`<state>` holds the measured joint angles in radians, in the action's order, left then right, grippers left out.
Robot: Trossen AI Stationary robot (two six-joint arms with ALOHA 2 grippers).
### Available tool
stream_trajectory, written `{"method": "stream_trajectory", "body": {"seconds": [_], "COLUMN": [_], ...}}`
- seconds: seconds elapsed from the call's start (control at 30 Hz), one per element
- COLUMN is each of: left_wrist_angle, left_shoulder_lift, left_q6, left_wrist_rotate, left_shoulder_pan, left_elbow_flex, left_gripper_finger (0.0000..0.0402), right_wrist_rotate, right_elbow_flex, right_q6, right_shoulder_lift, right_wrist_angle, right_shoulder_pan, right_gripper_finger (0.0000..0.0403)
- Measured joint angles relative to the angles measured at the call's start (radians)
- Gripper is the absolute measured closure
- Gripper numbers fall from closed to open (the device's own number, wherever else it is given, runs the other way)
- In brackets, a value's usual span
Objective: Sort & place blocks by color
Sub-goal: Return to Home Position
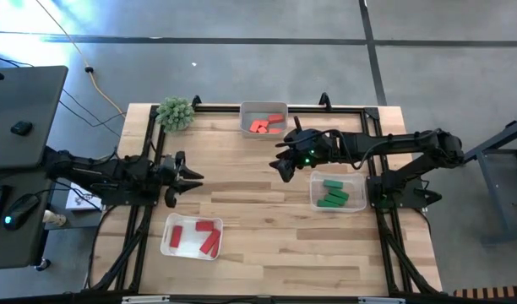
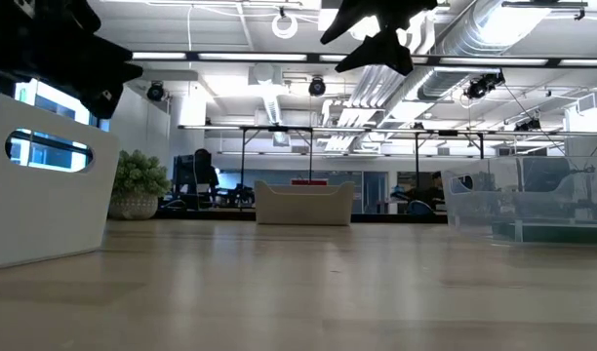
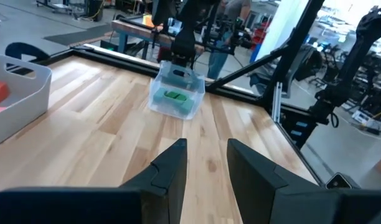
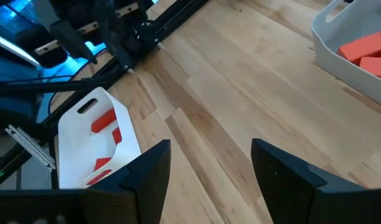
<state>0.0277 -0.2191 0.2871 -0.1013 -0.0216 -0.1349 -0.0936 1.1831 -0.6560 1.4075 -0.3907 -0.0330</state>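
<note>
Red wooden blocks [image 1: 209, 237] lie in the white plastic tray [image 1: 191, 250], orange-coral blocks [image 1: 265, 125] in the gray plastic bin [image 1: 252, 110], and green blocks [image 1: 333, 199] in the clear plastic bin [image 1: 358, 181]. Left gripper [image 3: 206, 152] sits at the table's left; right gripper [image 4: 209, 152] hovers between the gray and clear bins. Both have fingers spread and empty. We fear the right arm's retreat clipping the clear bin.

The white tray [image 2: 45, 195] is cut by the low view's edge, its walls hiding the red blocks [image 1: 211, 241] inside.
</note>
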Motion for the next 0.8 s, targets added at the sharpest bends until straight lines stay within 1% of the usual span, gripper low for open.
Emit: {"method": "stream_trajectory", "body": {"seconds": [0.17, 0.27, 0.43, 0.6, 0.8], "left_wrist_angle": [-0.017, -0.026, -0.048, -0.05, -0.05], "left_shoulder_lift": [0.043, 0.058, 0.07, 0.073, 0.07], "left_q6": [0.028, 0.054, 0.103, 0.103, 0.103], "left_wrist_rotate": [0.0, -0.001, -0.022, -0.042, -0.044], "left_shoulder_pan": [0.0, 0.0, 0.002, 0.003, 0.003], "left_elbow_flex": [0.055, 0.087, 0.118, 0.119, 0.119], "left_gripper_finger": [0.0298, 0.0298, 0.0298, 0.0298, 0.0298], "right_wrist_rotate": [0.043, 0.045, 0.049, 0.038, -0.029], "right_elbow_flex": [0.0, 0.0, 0.0, 0.0, 0.0], "right_q6": [0.042, 0.081, 0.164, 0.251, 0.387], "right_shoulder_lift": [0.0, -0.003, -0.053, -0.17, -0.365], "right_wrist_angle": [0.007, 0.007, -0.02, -0.089, -0.181], "right_shoulder_pan": [-0.001, -0.007, -0.025, -0.047, -0.068], "right_gripper_finger": [0.0192, 0.0192, 0.0192, 0.0192, 0.0192]}}
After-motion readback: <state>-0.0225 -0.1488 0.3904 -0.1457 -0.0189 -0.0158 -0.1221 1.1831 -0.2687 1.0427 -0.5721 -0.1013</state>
